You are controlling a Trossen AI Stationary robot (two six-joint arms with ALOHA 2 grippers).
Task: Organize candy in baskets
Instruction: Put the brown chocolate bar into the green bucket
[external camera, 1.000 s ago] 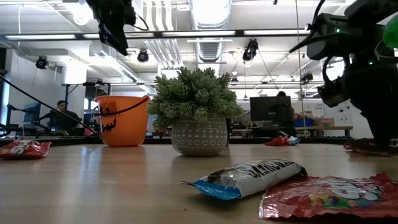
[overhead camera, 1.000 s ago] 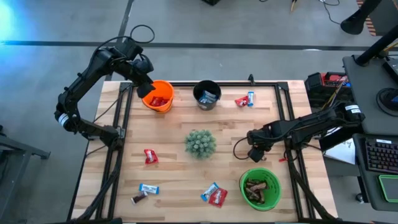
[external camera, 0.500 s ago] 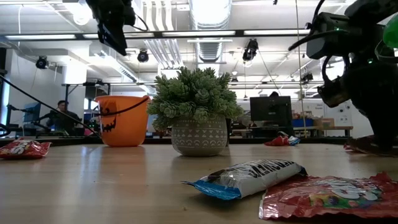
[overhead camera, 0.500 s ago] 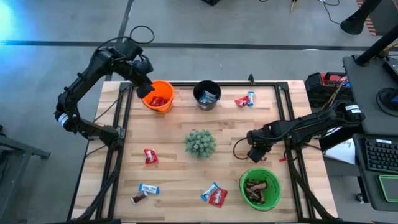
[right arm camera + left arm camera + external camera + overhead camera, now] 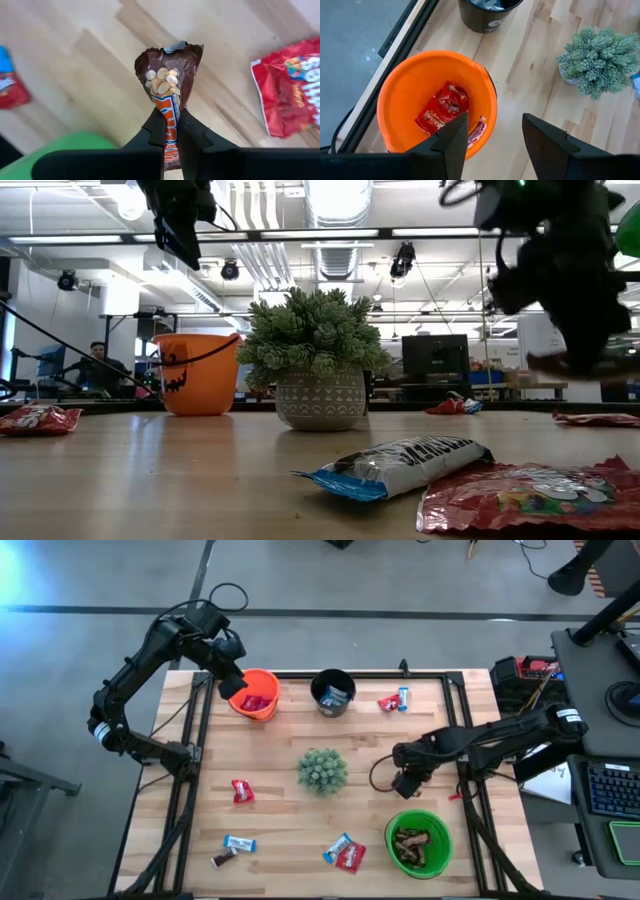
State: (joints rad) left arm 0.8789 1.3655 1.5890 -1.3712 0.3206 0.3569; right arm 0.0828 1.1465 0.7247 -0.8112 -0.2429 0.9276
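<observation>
My right gripper (image 5: pixel 171 131) is shut on a dark brown candy bar (image 5: pixel 169 80) above the table's right side, between the plant (image 5: pixel 322 770) and the green basket (image 5: pixel 418 843), which holds brown candy. The low view shows that bar (image 5: pixel 562 364) in the air. My left gripper (image 5: pixel 495 132) hangs open over the orange basket (image 5: pixel 400 95), where red candy (image 5: pixel 444 106) lies. The black basket (image 5: pixel 333 692) stands beside the orange one (image 5: pixel 258 696). Loose candy lies flat on the table: red (image 5: pixel 242 791), blue (image 5: pixel 239 843), a red and blue pair (image 5: pixel 345 853). My right gripper pinches the brown bar between its two fingers near the middle of the wrapper (image 5: pixel 170 112). The fingers slant down from above and grip the bar, which sticks out on both sides of them. It hangs clear of the table.
The potted plant (image 5: pixel 315 360) stands mid-table. Two more candies (image 5: pixel 393 701) lie near the far edge, right of the black basket. A red candy (image 5: pixel 290 95) lies on the wood close under my right gripper. A black frame rail (image 5: pixel 455 730) runs along the table's right side.
My right gripper has risen and drifted a little toward the table's left. The brown candy bar, which lay on the table under it, is now lifted clear in its fingers.
</observation>
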